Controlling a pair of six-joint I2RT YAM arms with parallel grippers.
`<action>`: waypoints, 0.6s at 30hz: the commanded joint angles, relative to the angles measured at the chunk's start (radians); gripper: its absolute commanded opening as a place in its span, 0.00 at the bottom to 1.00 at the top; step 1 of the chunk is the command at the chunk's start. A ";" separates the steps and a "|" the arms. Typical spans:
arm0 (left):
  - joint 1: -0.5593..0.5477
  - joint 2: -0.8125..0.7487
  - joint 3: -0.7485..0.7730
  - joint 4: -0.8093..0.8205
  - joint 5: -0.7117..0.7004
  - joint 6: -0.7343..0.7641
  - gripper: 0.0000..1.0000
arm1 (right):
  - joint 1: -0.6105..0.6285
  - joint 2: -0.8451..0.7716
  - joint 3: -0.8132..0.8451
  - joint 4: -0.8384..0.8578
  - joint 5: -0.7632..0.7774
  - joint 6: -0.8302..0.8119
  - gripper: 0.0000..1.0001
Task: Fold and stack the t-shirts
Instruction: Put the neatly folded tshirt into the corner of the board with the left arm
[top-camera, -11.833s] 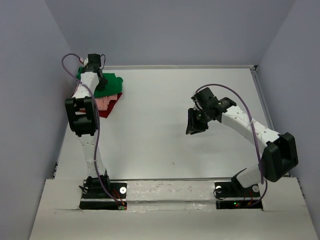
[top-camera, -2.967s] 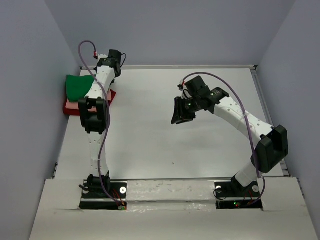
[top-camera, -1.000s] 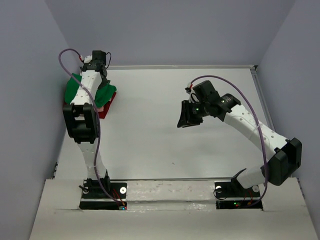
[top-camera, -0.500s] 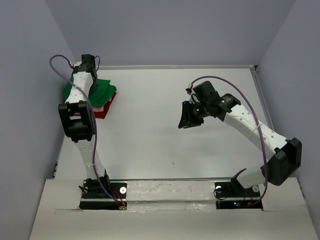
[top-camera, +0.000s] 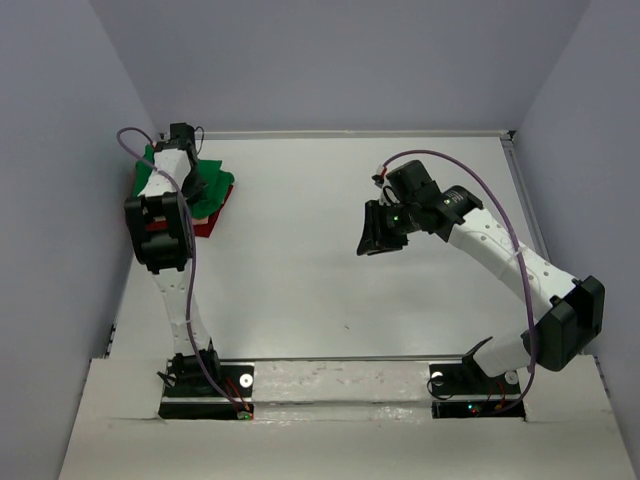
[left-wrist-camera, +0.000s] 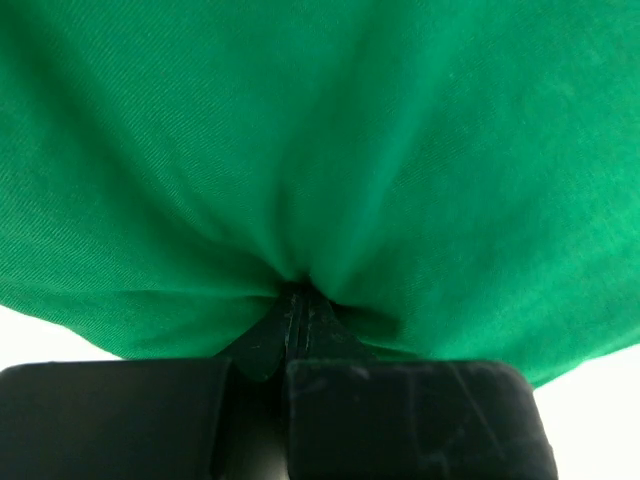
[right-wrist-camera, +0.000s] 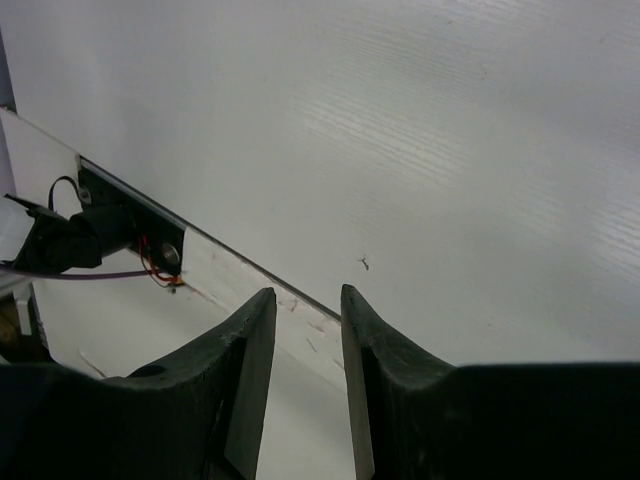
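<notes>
Left gripper (left-wrist-camera: 298, 300) clamped on a pinch of the green t-shirt (left-wrist-camera: 320, 150), at the far-left corner of the bench (top-camera: 300, 290), over the dark red t-shirt (top-camera: 206, 226). Right gripper (right-wrist-camera: 305, 298) has its fingers apart and grips nothing, above the bench right of centre.

White table (top-camera: 300, 280) under even light, plain pale lavender walls (top-camera: 350, 60) on three sides

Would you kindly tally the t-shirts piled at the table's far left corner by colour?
green t-shirt: 1
salmon-pink t-shirt: 1 (only a sliver shows)
dark red t-shirt: 1
Total: 3
</notes>
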 joint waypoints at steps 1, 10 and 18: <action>0.007 0.055 0.028 -0.015 0.127 0.002 0.00 | -0.002 -0.025 0.040 -0.005 0.018 0.009 0.38; 0.020 0.164 0.122 -0.036 0.187 0.013 0.00 | -0.002 -0.014 0.056 -0.016 0.026 0.010 0.38; 0.020 0.227 0.215 -0.048 0.193 0.030 0.00 | -0.002 0.002 0.079 -0.028 0.037 0.007 0.38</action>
